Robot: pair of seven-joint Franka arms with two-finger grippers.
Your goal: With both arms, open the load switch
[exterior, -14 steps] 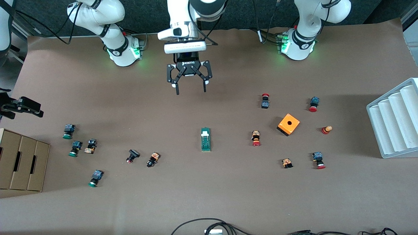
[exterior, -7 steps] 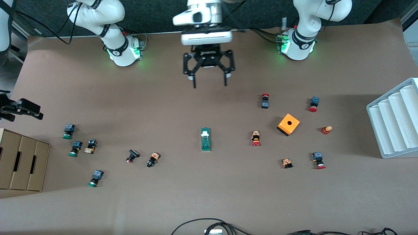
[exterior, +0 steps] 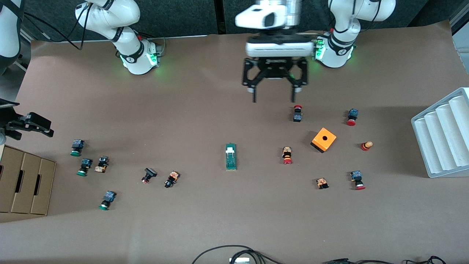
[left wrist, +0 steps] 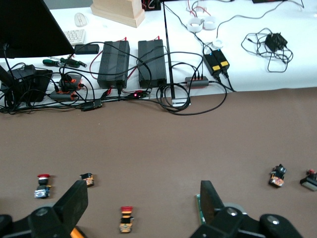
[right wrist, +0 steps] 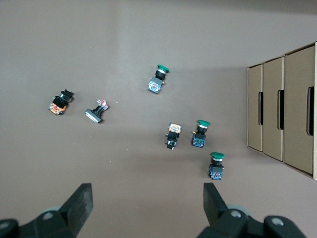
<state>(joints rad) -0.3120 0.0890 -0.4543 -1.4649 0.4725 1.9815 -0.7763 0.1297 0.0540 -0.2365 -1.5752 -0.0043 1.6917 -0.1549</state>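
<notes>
The load switch, a narrow dark-green block with a white handle piece at the end toward the bases, lies flat mid-table with nothing touching it. My left gripper hangs open and empty over the table close to the left arm's base, well apart from the switch. In the left wrist view its fingers spread wide, and only a green edge of the load switch shows past one finger. My right gripper is open and empty at the right arm's end of the table, over the green-capped pushbuttons.
An orange box with a hole and several red pushbuttons lie toward the left arm's end. Green-capped pushbuttons and cardboard boxes sit at the right arm's end. A white ribbed rack stands at the left arm's edge.
The left gripper has swung from over the table's middle toward the left arm's base, still open. The right gripper has shifted only slightly. The load switch has not moved.
</notes>
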